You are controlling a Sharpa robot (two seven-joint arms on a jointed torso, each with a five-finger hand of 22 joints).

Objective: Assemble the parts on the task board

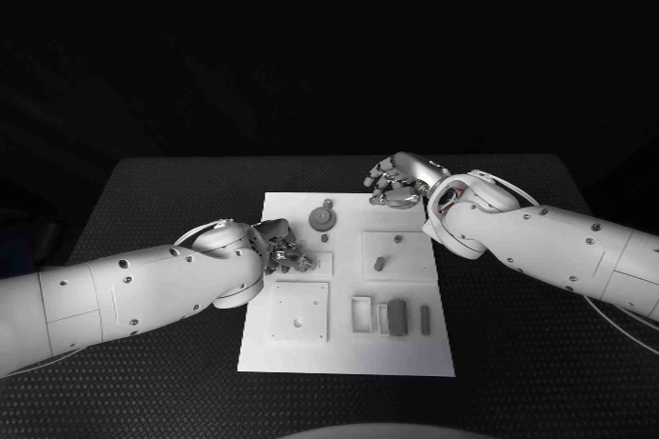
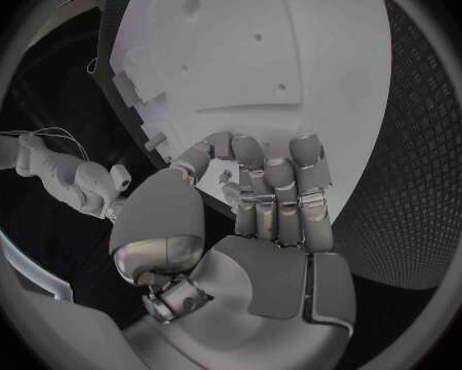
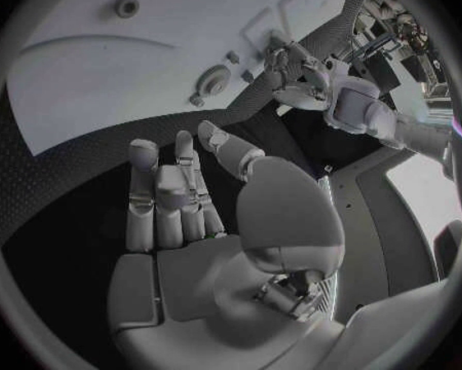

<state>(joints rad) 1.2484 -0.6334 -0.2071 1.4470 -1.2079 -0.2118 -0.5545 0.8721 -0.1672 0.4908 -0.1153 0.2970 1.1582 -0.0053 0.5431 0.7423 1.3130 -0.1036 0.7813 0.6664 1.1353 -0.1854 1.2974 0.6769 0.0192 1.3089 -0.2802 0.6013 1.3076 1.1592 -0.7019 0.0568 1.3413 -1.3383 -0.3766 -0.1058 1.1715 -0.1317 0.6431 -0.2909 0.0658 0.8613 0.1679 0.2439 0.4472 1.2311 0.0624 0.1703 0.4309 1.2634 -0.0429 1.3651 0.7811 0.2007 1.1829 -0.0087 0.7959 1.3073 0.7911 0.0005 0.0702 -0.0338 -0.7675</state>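
Black table [image 1: 165, 191] is carrying the white board [image 1: 412, 353]; my left hand [image 1: 279, 246] is curling narrow over its left edge, my right hand [image 1: 395, 183] hovering half-curled, empty, at its far edge.

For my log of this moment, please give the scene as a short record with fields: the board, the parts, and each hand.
surface: black table
task board: white plate in the middle of the table
parts: round grey piece at the far end; small peg standing in a square plate; dark block and thin bar at the near right
left hand: over the board's left edge, fingers curled; whether it holds a part cannot be told
right hand: at the board's far right corner, fingers curled, holding nothing
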